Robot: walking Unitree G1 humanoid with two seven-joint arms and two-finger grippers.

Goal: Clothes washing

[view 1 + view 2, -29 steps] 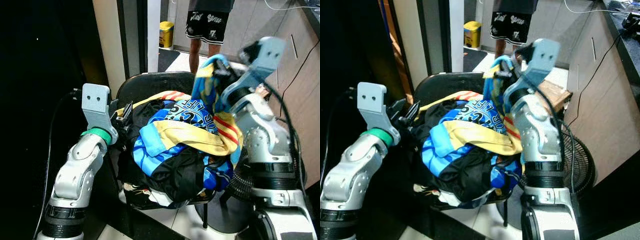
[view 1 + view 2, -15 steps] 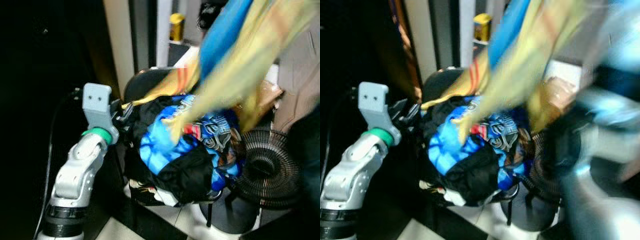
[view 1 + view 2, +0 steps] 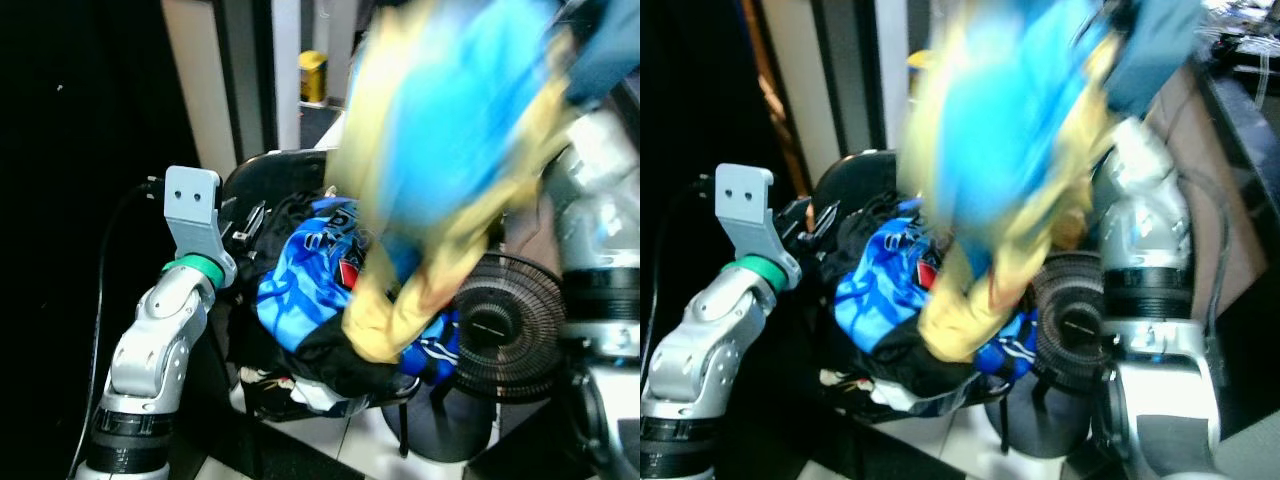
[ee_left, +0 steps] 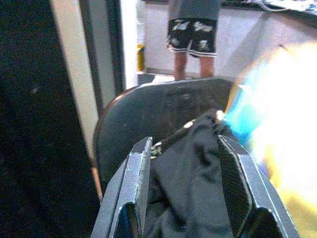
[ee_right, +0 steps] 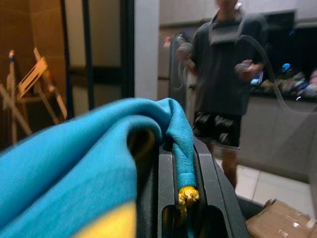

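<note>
1. The step in hand looks like picking one garment off the laundry heap. The right gripper (image 5: 181, 198) has its two black fingers closed on a fold of the blue and yellow shirt (image 3: 450, 150), with the blue hem and a yellow seam end pinched between them in the right wrist view.

2. The shirt hangs high above the pile of clothes (image 3: 310, 300) on the black chair (image 3: 262, 172). Its lower yellow end (image 3: 385, 320) droops down in front of the heap, and I cannot tell whether it is touching.

3. The left gripper (image 4: 185, 186) rests at the left edge of the heap, fingers spread apart on either side of a black garment (image 4: 193, 168) that lies between them. They are not closed on it, so I judge that it holds nothing.

4. The next move calls for carrying the shirt clear of the heap and towards a washer. No washer is in sight, so the robot would likely have to turn or walk first. The hanging end could snag on the pile or brush the fan (image 3: 505, 325) standing just beside the chair.

5. Hard to make out: the shirt is badly blurred in both eye views, so its shape and print are lost. The right gripper is blurred too, at the shirt's upper right. A person (image 5: 225, 94) stands beyond, in dark patterned shorts. The left of the scene is black shadow.
</note>
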